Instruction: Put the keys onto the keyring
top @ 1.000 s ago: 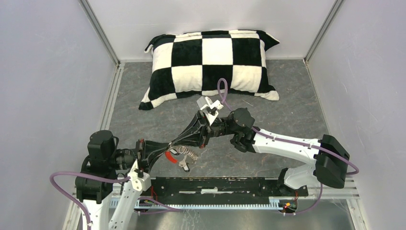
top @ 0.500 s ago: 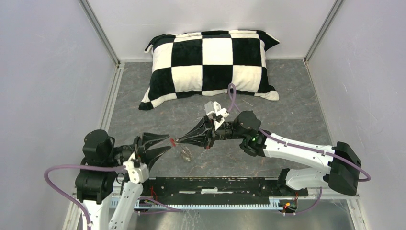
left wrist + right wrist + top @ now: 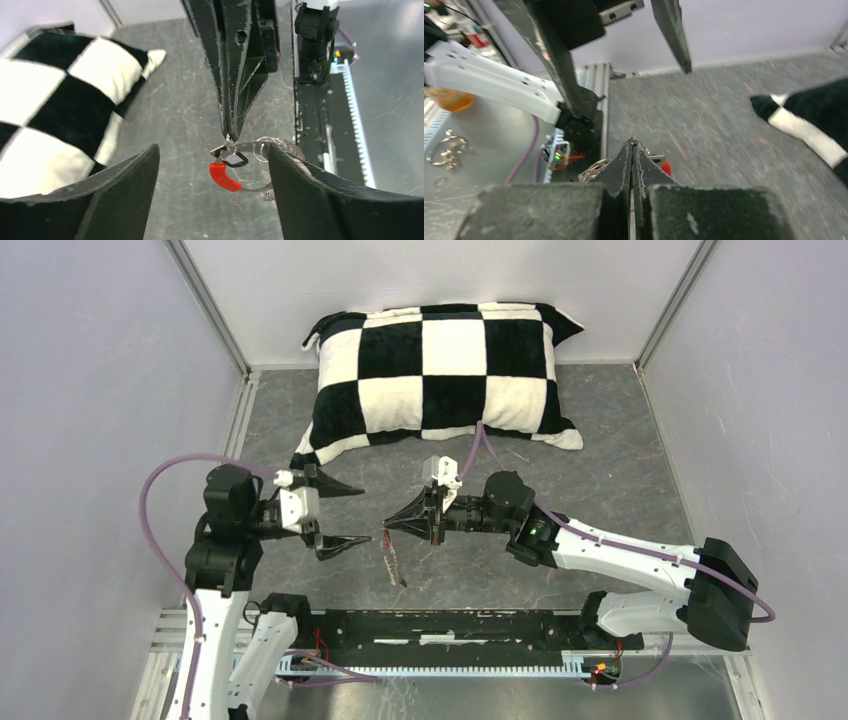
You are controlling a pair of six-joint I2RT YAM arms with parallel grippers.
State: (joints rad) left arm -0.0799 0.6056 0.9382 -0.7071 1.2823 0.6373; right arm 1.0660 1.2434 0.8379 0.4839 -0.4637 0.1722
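The right tool (image 3: 390, 527) is clamped on the keyring (image 3: 390, 558), whose long axis runs from twelve to six o'clock; the left tool (image 3: 366, 514), at its nine o'clock, gapes apart, empty

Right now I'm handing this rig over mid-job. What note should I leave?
Left gripper: open, empty, jaws facing the keyring.
Right gripper: shut on the keyring, which hangs from its tips.
Keys: one dark key seems to hang on the ring beside the red sleeve; the second cannot be made out.
Done: possibly one key threaded.
Left: check both keys and thread any that is missing.
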